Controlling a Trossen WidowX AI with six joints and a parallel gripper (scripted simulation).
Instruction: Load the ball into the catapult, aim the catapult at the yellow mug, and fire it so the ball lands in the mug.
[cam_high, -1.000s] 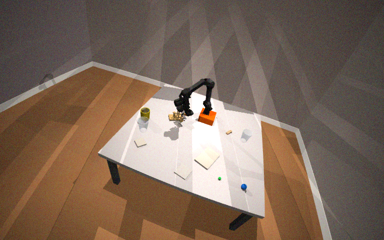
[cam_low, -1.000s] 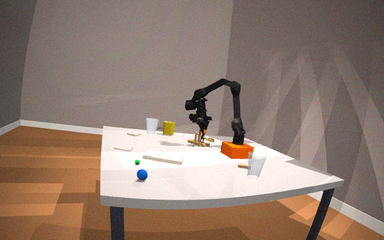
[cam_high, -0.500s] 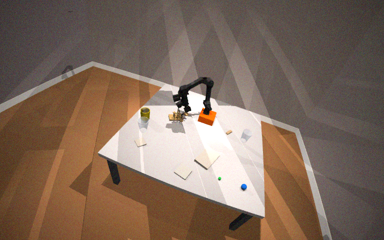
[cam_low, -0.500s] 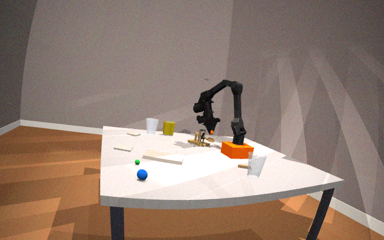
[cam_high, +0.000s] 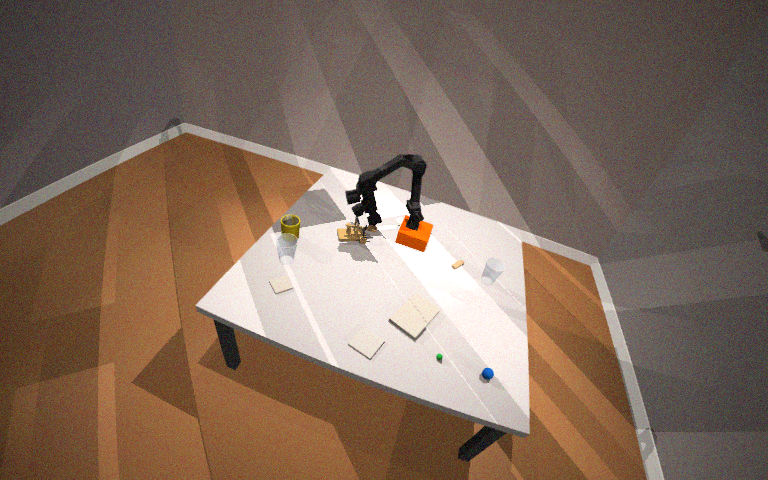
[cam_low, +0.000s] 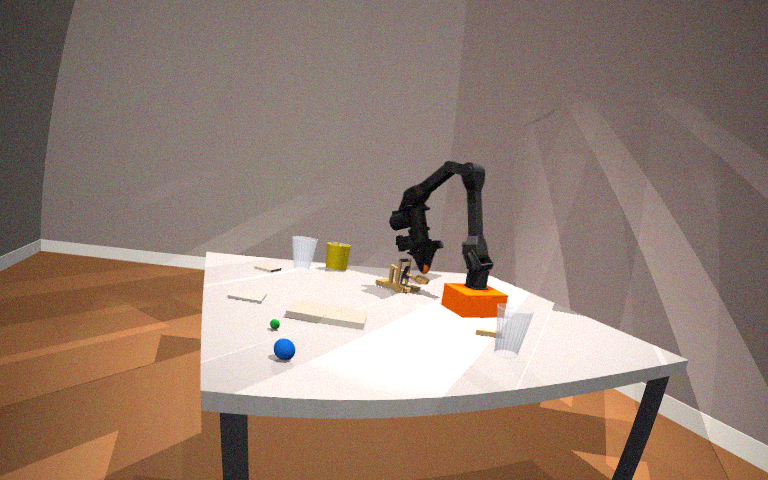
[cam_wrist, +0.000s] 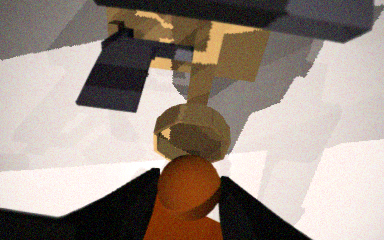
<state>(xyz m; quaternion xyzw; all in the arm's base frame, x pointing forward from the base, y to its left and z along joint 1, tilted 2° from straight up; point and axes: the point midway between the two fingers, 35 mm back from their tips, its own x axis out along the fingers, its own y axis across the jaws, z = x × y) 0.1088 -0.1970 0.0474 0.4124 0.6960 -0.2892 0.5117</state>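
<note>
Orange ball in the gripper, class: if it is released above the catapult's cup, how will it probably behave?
The orange ball is round and smooth, so it would likely roll off if it misses the shallow cup. Pinched by the gripper at its sides only, it may slip. It looks rigid, not squashed.

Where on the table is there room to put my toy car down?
There is bare room in the middle, between the orange base, the long board and the front edge. It is crowded near the catapult, where the pincer holds the orange ball, and by the yellow mug.
</note>
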